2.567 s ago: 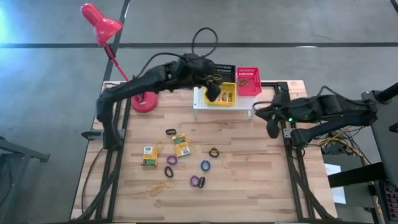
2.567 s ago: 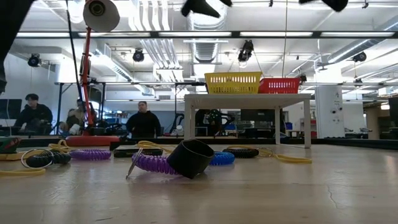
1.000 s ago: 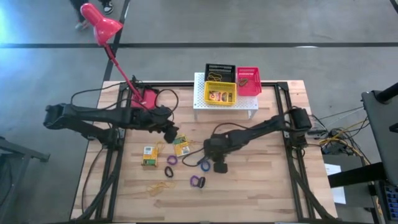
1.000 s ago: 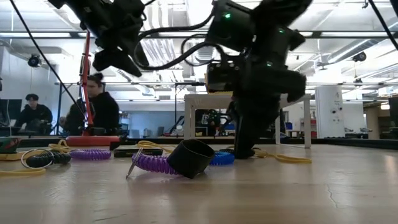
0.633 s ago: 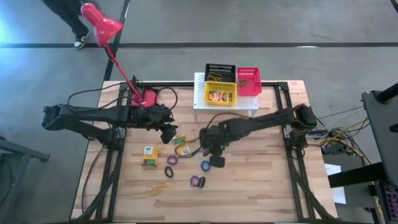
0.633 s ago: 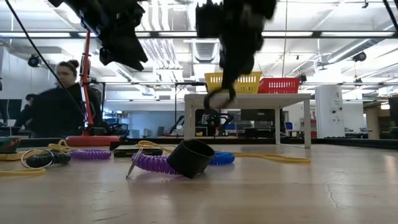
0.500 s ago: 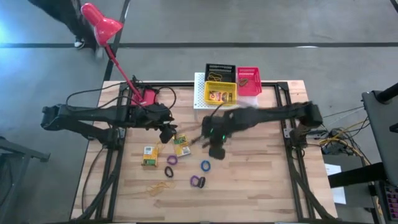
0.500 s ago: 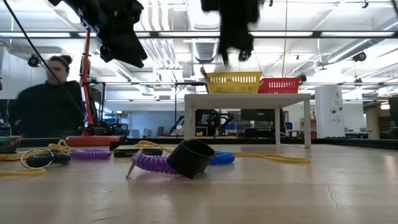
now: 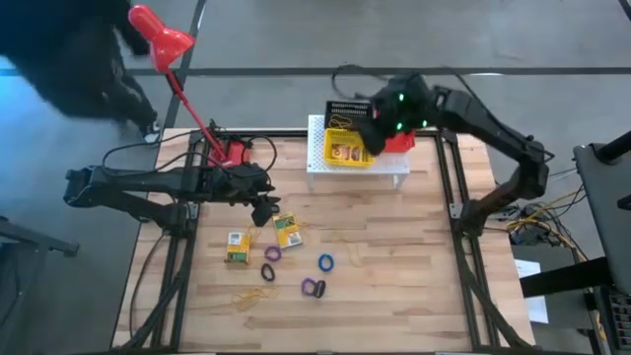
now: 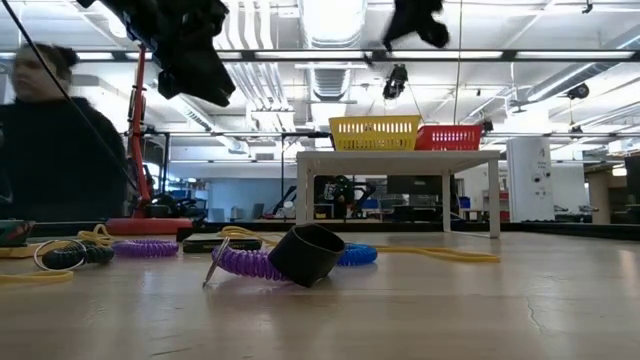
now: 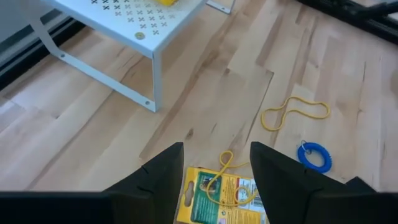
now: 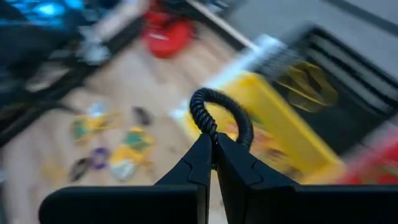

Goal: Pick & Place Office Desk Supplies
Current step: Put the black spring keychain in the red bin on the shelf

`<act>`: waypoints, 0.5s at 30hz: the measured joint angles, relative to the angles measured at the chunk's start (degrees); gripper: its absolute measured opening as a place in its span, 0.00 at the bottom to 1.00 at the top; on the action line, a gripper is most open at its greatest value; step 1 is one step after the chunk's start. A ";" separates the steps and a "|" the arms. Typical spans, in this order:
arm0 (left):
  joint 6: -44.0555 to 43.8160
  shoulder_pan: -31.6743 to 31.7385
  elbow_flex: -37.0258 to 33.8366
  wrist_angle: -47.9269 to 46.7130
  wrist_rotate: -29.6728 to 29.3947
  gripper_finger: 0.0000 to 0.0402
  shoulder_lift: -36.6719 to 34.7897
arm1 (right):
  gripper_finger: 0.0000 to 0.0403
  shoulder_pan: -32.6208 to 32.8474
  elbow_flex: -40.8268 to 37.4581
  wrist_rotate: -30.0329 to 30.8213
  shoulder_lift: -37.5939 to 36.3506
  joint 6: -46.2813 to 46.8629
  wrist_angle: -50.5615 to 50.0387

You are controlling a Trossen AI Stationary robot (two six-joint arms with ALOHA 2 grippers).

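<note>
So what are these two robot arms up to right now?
They are sorting small desk supplies off the wooden table. The right claw is shut on a black ring, carried high over the yellow tray on the white stand. The left claw hangs open just above a yellow-green card box with a rubber band draped on it. More rings, another box and loose bands lie on the table.

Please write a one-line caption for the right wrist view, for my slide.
Right gripper shut on a black ring, above the yellow tray.
</note>
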 joint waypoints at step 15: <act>-9.01 0.02 0.00 0.19 -0.02 0.47 -0.02 | 0.03 -19.18 -0.14 -0.22 7.12 -5.10 -16.65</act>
